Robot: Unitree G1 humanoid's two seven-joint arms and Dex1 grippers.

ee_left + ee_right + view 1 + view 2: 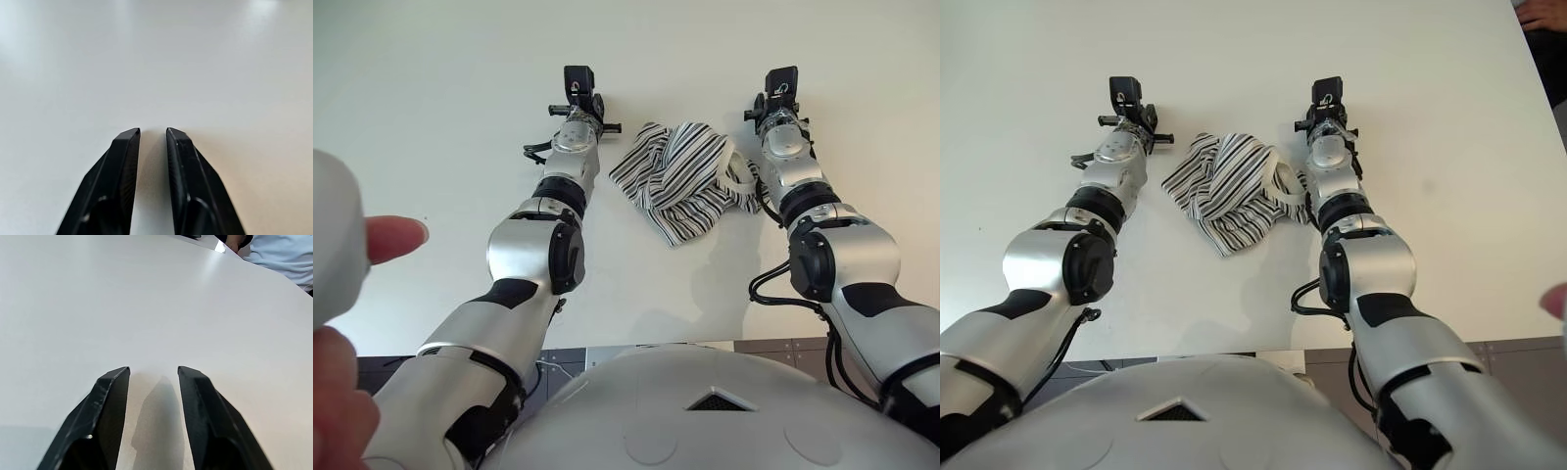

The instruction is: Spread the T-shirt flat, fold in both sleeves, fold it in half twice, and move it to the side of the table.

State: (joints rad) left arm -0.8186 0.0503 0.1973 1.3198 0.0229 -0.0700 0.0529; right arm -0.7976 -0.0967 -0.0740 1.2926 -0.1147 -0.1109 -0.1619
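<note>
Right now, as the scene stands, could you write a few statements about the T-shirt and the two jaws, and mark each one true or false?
1. The T-shirt lies crumpled on the table. True.
2. The T-shirt lies between the two arms. True.
3. The left jaws are shut on a sleeve. False: they stand open and empty over bare table.
4. The T-shirt is plain red. False: it has dark and white stripes.
5. The right jaws stand open and hold nothing. True.
</note>
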